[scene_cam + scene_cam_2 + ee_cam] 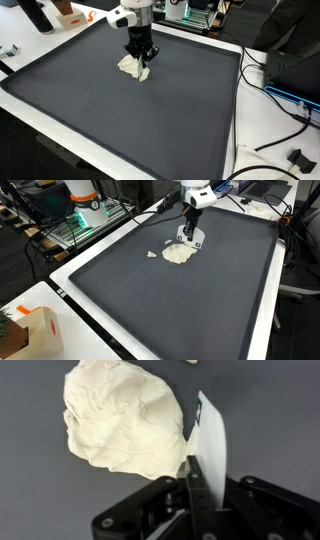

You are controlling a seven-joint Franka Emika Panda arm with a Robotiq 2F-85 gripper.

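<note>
End effector (195, 485): jaws look pinched nearly shut on a thin white flap (208, 440). Crumpled white lump (125, 415) lies just beside the end effector, up-left in wrist view, seemingly touching the flap. It's roughly round, no clear long axis. Farther out, past the lump: small white scrap (152, 253), all on the dark mat (150, 120).

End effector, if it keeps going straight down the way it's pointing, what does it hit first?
Probably the white lump: the end effector points down at its edge. Depth is unclear, so it may meet the dark mat just beside it instead.
</note>
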